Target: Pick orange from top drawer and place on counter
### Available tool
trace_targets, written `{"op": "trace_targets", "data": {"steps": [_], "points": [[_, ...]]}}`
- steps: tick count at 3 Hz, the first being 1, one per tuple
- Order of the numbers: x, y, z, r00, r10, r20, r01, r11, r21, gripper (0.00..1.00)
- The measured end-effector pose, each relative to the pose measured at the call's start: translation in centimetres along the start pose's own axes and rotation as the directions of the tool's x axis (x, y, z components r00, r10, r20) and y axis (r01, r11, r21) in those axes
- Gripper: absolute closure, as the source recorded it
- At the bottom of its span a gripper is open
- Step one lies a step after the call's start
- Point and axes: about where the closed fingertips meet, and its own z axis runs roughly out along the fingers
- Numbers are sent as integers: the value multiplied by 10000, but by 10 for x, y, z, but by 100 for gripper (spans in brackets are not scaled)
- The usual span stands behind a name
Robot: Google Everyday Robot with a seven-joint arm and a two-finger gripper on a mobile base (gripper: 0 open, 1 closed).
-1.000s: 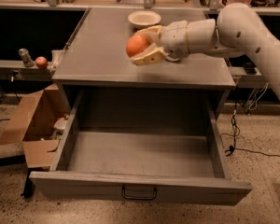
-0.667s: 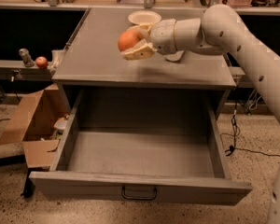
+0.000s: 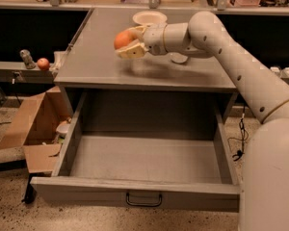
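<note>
Orange [image 3: 122, 38] is gripped between jaws of gripper [image 3: 128, 42], clear of counter [image 3: 98, 69] beneath them; drawer [image 3: 86, 192] open well below; to be lowered until contact, then released slowly so rolling is prevented.

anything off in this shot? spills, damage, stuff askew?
Nothing serious. The gripper holds the orange above the counter, clear of its surface. The top drawer stands pulled out, square to the cabinet. Untidy items include loose cables at the right and a cardboard box on the floor at the left, tilted with flaps splayed open. No spill or damage visible.
</note>
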Motion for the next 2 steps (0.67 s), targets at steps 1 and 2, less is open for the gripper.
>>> {"op": "trace_targets", "data": {"steps": [1,2], "points": [[12,-9,13,9991,406,87,-407,9992,27,43],[19,-12,19,9978,656,127,-657,9978,49,20]]}}
